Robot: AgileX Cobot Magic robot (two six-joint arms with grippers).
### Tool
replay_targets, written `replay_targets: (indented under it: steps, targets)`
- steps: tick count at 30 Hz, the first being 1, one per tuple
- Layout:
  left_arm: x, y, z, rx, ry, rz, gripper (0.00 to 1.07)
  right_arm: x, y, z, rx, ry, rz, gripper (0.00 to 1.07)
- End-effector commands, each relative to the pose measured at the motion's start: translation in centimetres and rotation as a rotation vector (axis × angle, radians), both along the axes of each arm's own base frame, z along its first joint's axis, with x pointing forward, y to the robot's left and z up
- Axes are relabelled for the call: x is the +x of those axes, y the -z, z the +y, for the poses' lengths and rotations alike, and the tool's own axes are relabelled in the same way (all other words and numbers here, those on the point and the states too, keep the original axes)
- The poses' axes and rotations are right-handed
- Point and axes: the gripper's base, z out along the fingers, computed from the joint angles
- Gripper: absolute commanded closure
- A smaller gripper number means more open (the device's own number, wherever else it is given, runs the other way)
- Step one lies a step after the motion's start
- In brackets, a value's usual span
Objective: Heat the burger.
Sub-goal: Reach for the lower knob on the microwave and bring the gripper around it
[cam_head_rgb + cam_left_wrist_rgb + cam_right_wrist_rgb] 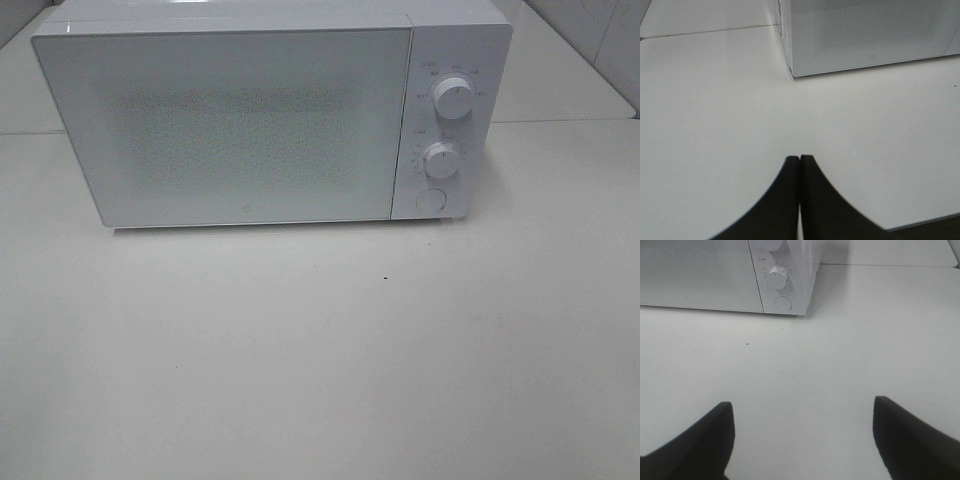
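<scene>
The burger is out of view in every frame. A white microwave (270, 110) stands at the back of the white table (320, 360) with its frosted door (230, 125) closed. Neither arm shows in the exterior high view. In the left wrist view my left gripper (799, 160) hovers over bare table with its dark fingers pressed together and nothing between them, the microwave's corner (792, 72) ahead of it. In the right wrist view my right gripper (802, 407) is open wide over bare table, facing the microwave's control panel (782, 280).
The control panel carries two round knobs (453, 97) (440, 158) and a round door button (431, 200). A tiled wall (590, 30) rises at the back right. The table's near edge (925, 222) shows in the left wrist view.
</scene>
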Motion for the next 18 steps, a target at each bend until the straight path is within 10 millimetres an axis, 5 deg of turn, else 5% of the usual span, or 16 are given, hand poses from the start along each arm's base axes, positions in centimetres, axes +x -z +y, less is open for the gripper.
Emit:
replay_targets:
  steps: [1, 9, 18]
  targets:
    - [0.0, 0.0, 0.0, -0.005, 0.001, -0.021, 1.06, -0.4, 0.0, 0.0, 0.000, -0.007, -0.034, 0.35]
    - [0.0, 0.0, 0.0, -0.016, -0.004, -0.018, 1.06, 1.7, -2.4, 0.4, 0.018, -0.009, -0.162, 0.35]
    - [0.0, 0.0, 0.0, -0.016, -0.004, -0.018, 1.06, 7.8, -2.0, 1.7, 0.003, -0.012, -0.191, 0.35]
